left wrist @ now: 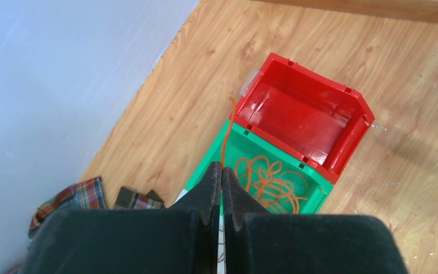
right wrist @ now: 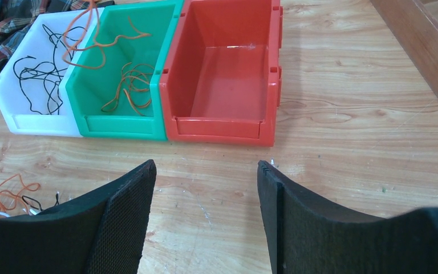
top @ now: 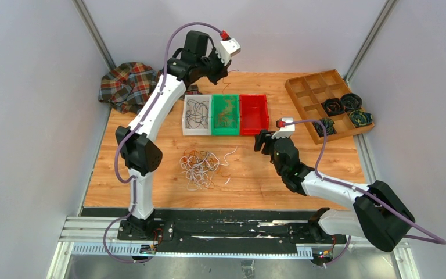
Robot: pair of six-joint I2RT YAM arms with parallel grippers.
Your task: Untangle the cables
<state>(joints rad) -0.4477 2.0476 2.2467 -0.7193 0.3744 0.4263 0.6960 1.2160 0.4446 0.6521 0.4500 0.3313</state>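
Note:
A tangled bunch of cables point(top: 200, 168), white, orange and black, lies on the wooden table in front of the bins; its edge also shows in the right wrist view point(right wrist: 0, 200). My left gripper point(left wrist: 222, 166) is shut on one thin orange cable point(left wrist: 227, 131) and holds it high above the green bin point(left wrist: 202, 171). The strand hangs in the air, clear of the other orange loops point(left wrist: 268, 182) in that bin. In the top view the left gripper point(top: 223, 72) is at the back. My right gripper point(right wrist: 205, 171) is open and empty, low over the table before the red bin point(right wrist: 222, 123).
Three bins stand in a row: a white one point(top: 186, 116) with black cables, the green one point(top: 225, 132) with orange cables, and the bare red one point(top: 254, 116). A wooden compartment tray point(top: 310, 93) with dark wound coils is back right. A plaid cloth point(top: 128, 84) is back left.

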